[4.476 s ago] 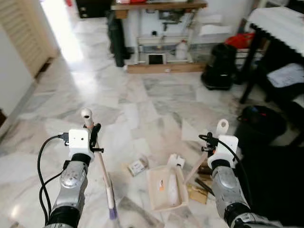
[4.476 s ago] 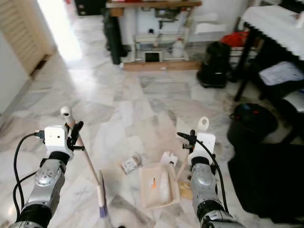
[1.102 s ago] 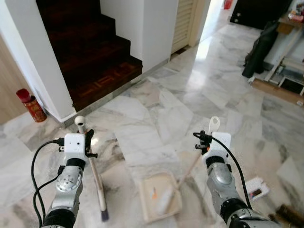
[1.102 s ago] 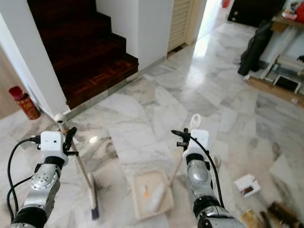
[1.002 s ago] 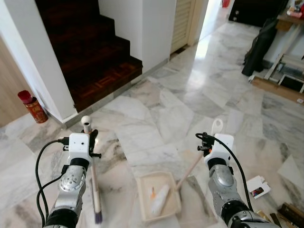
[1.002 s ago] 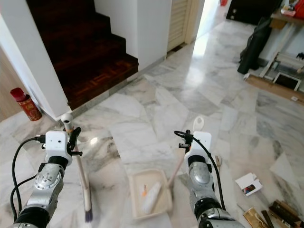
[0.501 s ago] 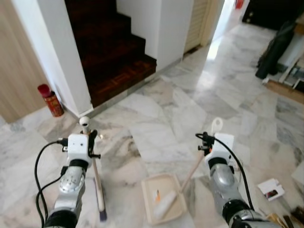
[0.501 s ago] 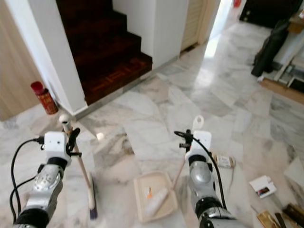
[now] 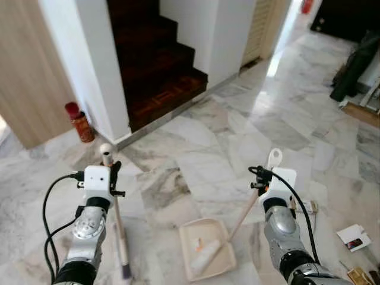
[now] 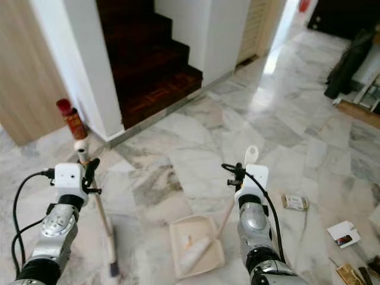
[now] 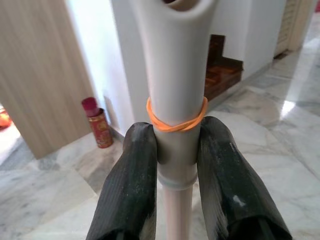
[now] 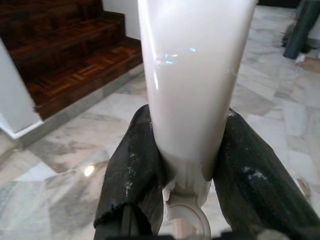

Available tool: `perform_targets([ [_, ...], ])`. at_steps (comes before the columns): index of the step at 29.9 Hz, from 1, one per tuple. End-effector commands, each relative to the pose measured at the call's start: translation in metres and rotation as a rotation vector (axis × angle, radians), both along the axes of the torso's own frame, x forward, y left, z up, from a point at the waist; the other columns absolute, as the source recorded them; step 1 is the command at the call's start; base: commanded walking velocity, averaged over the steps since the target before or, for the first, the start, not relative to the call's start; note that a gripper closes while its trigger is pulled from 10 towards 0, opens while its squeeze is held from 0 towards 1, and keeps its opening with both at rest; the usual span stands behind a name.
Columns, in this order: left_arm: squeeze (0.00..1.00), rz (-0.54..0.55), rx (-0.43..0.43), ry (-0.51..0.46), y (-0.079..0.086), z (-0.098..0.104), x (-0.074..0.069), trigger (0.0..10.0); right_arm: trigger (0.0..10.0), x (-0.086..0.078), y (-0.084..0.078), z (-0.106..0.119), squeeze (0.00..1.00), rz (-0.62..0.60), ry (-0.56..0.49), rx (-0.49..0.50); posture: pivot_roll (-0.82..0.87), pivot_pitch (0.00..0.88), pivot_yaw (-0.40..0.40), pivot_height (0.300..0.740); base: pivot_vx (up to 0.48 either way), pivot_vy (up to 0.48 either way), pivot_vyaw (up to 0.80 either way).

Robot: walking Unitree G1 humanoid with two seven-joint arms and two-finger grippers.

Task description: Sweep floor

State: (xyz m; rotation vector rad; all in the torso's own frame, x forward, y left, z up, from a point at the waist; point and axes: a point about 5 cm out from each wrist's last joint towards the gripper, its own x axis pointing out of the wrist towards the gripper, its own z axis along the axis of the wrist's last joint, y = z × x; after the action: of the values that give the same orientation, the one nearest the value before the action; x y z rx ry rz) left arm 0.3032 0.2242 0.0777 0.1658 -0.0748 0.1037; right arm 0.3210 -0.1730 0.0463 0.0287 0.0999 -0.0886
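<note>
The broom (image 9: 117,222) is held upright on the robot's left side, its pale handle clamped between the two black fingers (image 11: 131,185) of the left gripper (image 11: 175,170) just below an orange rubber band (image 11: 176,118) wound round the white cap of the handle. The knob of the handle rises above the jaws, and the shaft runs down from them to the brush head, which reaches the marble floor (image 9: 196,148) below and slightly in front of the gripper. The left arm is raised with the forearm pointing forward and up, a white wrist block on top and a black cable looping out to its side.

The dustpan (image 9: 206,248) lies on the floor between the two arms, with a pale bottle (image 9: 206,255) and a small orange scrap inside it. Its long handle slopes up from the middle of the pan's right side to the right gripper (image 12: 186,165), whose fingers are closed on the white grip of the handle; the loop at the handle's end stands above the jaws. The right forearm is lifted in the same way as the left.

Beyond the left jaws a red can (image 9: 79,122) stands against a white wall (image 9: 104,65), beside a dark wooden staircase (image 9: 160,59). To the right of the right jaws, small boxes (image 10: 294,202) lie scattered on the floor.
</note>
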Motion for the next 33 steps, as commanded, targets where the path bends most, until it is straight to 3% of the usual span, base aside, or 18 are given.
perform_targets([
  [1, 0.0, -0.019, 0.002, -0.037, -0.0067, 0.0082, 0.005, 10.0, 10.0, 0.005, -0.0014, 0.0092, 0.0, -0.009, -0.047, 0.017, 0.11, 0.0, -0.038, 0.74, 0.0, 0.262, 0.0],
  [33, 0.0, -0.036, 0.006, -0.035, -0.0081, 0.0091, 0.0065, 10.0, 10.0, 0.0049, 0.0054, 0.0081, 0.0, 0.025, -0.043, 0.008, 0.11, 0.0, -0.029, 0.74, 0.0, 0.266, 0.04],
])
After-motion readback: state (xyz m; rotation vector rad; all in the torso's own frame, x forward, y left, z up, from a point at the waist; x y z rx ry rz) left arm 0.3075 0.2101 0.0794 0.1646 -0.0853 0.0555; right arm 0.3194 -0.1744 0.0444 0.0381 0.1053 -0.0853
